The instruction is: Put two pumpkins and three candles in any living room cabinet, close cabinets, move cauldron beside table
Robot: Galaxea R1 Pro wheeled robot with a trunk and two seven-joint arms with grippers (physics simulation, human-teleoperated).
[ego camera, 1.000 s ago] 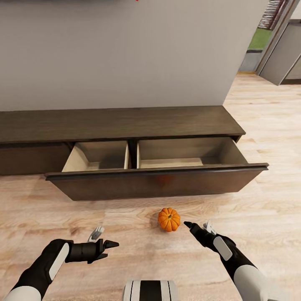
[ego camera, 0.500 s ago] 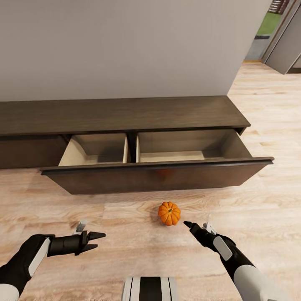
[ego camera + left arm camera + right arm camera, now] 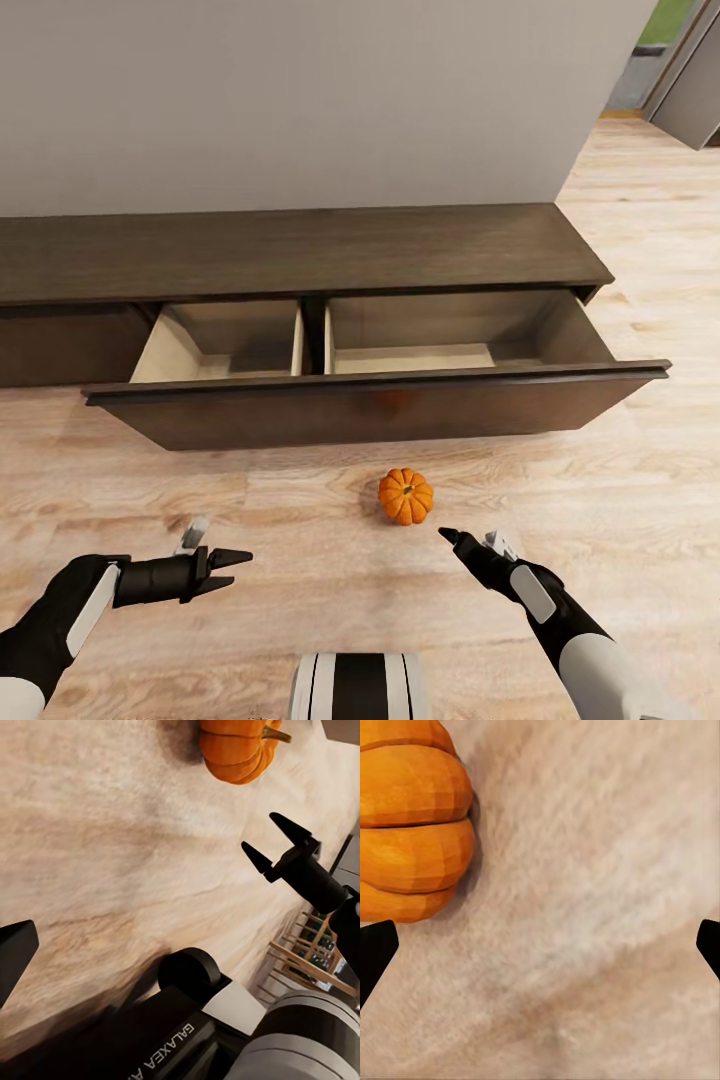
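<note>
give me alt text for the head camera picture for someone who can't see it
A small orange pumpkin sits on the pale wood floor in front of a long, low dark-brown cabinet whose wide drawer is pulled open, with nothing visible inside. The robot's left gripper and right gripper hover low, both apart from the pumpkin, the right one nearer.

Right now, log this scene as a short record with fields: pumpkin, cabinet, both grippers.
pumpkin: one pumpkin on the wood floor, in front of the cabinet, not held
cabinet: long dark cabinet against the wall, wide drawer pulled open, nothing seen in either compartment
left gripper: left gripper open, above the floor, holding nothing
right gripper: right gripper open, close beside the pumpkin, holding nothing
</note>
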